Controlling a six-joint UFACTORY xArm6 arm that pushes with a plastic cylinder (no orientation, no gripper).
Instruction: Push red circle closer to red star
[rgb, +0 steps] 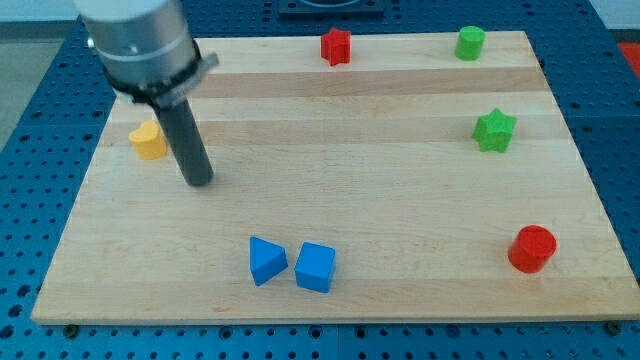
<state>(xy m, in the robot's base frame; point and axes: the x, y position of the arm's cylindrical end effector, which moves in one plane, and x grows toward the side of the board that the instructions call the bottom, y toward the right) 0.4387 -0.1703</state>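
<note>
The red circle stands near the board's lower right corner. The red star sits at the board's top edge, a little right of centre. My tip rests on the board at the view's left, far from both red blocks. It is just right of and slightly below a yellow heart-shaped block, apart from it.
A green cylinder is at the top right, a green star below it at the right. A blue triangle and a blue cube sit side by side near the bottom edge. The wooden board lies on a blue perforated table.
</note>
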